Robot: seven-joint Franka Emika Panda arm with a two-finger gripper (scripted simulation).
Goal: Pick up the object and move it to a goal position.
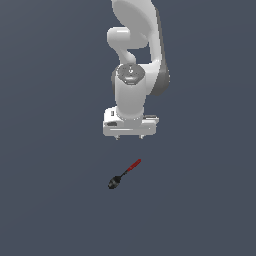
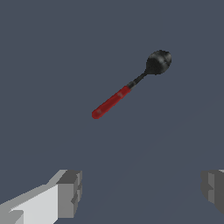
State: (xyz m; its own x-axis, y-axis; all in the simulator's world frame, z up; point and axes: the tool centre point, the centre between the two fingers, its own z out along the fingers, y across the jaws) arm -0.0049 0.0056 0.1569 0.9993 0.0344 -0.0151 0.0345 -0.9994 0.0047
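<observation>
Spoon (image 2: 131,85): glossy black bowl, red handle; arm (image 1: 132,75) white; floor seemingly slate-blue.

Glossy white arm (image 1: 134,60) of rounded, bulbous segments, darker grey side panel at 3 o'clock, round grey cap with small centre stud on the wrist, flat white boxy gripper (image 1: 129,137) body, blocky grey fingertips (image 2: 70,192)
</observation>
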